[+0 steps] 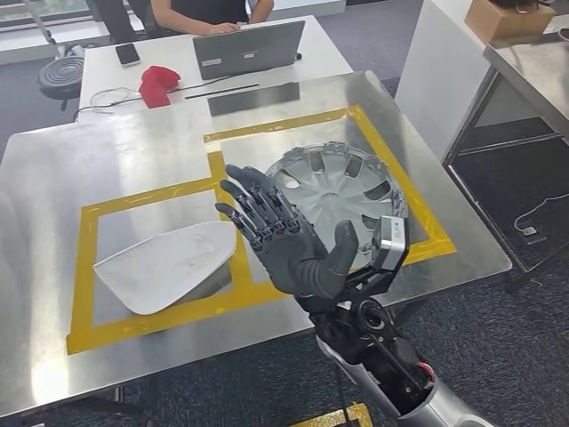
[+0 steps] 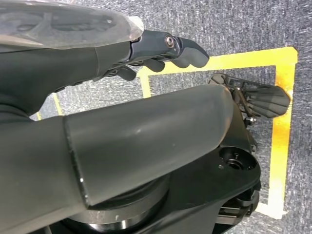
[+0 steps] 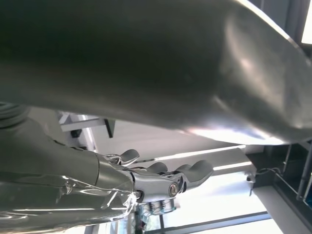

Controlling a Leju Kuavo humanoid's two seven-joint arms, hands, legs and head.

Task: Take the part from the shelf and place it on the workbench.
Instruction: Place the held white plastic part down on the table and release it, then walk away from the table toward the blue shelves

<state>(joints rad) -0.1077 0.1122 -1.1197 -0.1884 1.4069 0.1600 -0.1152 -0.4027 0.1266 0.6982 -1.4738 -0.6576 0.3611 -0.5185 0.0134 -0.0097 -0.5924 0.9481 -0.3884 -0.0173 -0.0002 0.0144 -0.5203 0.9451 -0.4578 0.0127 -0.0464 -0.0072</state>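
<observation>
Nearest of all, the right robot hand (image 1: 288, 238) hovers above the near edge of the desk (image 1: 53, 169), palm up and released, its dark fingers (image 1: 250, 206) spread apart and grasping nothing, with the thick thumb (image 1: 343, 249) raised to the right. Its silver forearm enters from the lower right. Just beyond the robot hand, partly covered by it in the head view, the part (image 1: 342, 182), a silver wheel cover with slotted openings round its rim, lies flat on the desk inside the right-hand yellow tape frame (image 1: 403, 178). Whether the fingers touch it cannot be told. To the left, in the second taped frame, lies a white curved panel (image 1: 161, 262), well apart from the wheel cover. The left robot hand (image 2: 162, 53) appears in the left wrist view over grey carpet (image 2: 239, 24) marked with yellow tape; its fingers are loosely curled with nothing in them. The desk is bare brushed metal with bright glare. Beyond its far edge stands a white table (image 1: 100, 71) carrying a grey laptop (image 1: 248, 49), a phone (image 1: 127, 53), a red cloth (image 1: 157, 84) and a cable, where a person (image 1: 208, 13) sits with a hand at the laptop. A cardboard box (image 1: 507, 18) sits at the far right, and dark carpet covers the floor.
</observation>
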